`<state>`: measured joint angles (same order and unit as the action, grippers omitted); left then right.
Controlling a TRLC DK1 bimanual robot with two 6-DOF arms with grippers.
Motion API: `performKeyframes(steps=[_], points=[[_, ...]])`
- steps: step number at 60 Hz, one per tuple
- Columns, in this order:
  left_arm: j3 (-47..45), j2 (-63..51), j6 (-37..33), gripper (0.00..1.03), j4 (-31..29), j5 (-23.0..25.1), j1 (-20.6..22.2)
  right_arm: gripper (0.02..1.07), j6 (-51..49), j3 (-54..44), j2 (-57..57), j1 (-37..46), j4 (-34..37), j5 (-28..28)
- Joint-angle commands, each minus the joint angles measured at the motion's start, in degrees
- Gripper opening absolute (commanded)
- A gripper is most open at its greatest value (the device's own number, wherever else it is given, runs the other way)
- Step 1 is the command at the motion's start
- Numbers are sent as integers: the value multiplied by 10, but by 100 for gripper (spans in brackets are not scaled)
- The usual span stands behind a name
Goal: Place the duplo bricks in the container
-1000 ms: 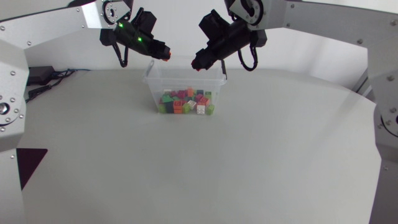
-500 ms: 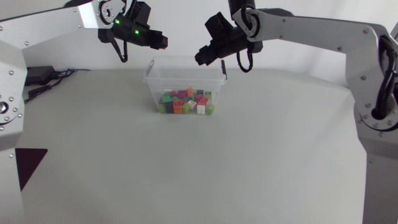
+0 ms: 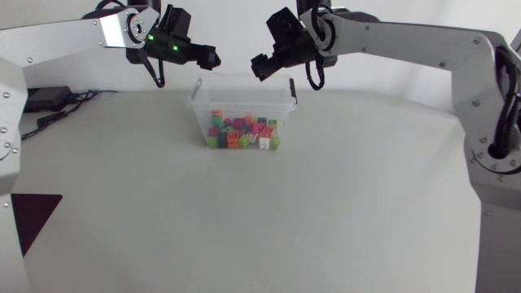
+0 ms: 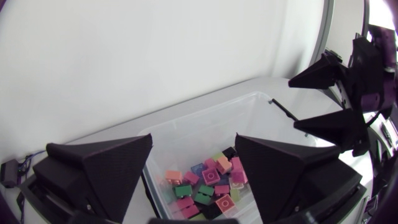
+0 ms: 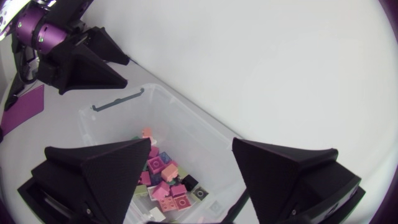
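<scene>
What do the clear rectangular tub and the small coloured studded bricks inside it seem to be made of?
The clear rectangular tub looks like thin, glossy transparent plastic: the bricks show through its walls. The small coloured studded bricks look like hard, smooth moulded plastic, going by their crisp studs and solid colours.

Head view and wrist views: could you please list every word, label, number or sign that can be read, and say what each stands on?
No text can be read in any view.
On the container: no label or number shows.
On the bricks: any print is too small to read.
On the table: nothing written shows.
</scene>
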<state>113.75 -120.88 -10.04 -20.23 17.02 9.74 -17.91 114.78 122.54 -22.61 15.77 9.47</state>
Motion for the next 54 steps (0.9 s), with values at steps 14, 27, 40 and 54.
performKeyframes(steps=[14, 27, 40, 54], points=[[-28, 69, 27, 98, 25, -58, -17, 103, 35, -85, -108, 20, -54, -75], [-70, 108, 26, 98, 29, -125, -17, 103, 45, -155, -174, 26, -85, -129], [-197, 198, 15, 98, 140, -134, -24, 103, 41, -236, -237, 26, -130, -172], [-284, 275, 17, 98, 161, -135, -46, 103, 32, -315, -312, 29, -145, -196]])
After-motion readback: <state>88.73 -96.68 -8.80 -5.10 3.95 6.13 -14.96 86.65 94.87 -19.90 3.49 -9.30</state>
